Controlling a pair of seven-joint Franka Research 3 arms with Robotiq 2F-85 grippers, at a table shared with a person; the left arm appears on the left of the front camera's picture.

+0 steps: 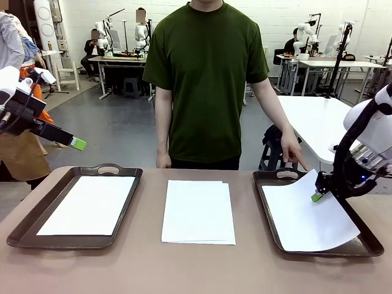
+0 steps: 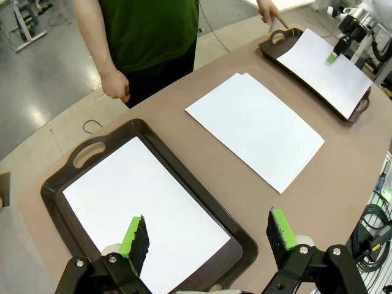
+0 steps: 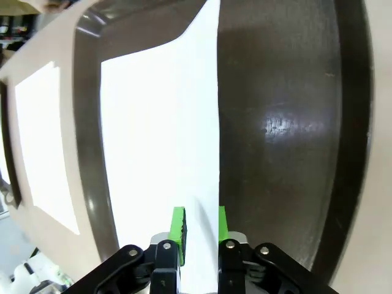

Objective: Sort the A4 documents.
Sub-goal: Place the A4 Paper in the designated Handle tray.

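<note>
Three lots of A4 documents lie ahead. One sheet (image 1: pixel 89 205) (image 2: pixel 147 208) rests flat in the left tray (image 1: pixel 73 241). A small stack (image 1: pixel 198 211) (image 2: pixel 254 125) sits on the bare table in the middle. A third sheet (image 1: pixel 309 214) (image 3: pixel 159 122) lies askew in the right tray (image 1: pixel 266 208) (image 3: pixel 288 122), its far corner curled up. My right gripper (image 1: pixel 316 196) (image 3: pixel 199 223) is down at that sheet's right edge, jaws parted a little with the edge in the gap. Above and to the left of the left tray hangs my left gripper (image 1: pixel 78 144) (image 2: pixel 208 242), wide open and holding nothing.
A person in a dark green shirt stands at the far side, one hand (image 1: pixel 294 156) pointing down at the right tray's far handle, the other hand (image 2: pixel 116 86) hanging by the table edge. The brown table (image 1: pixel 196 269) is bare in front of the trays.
</note>
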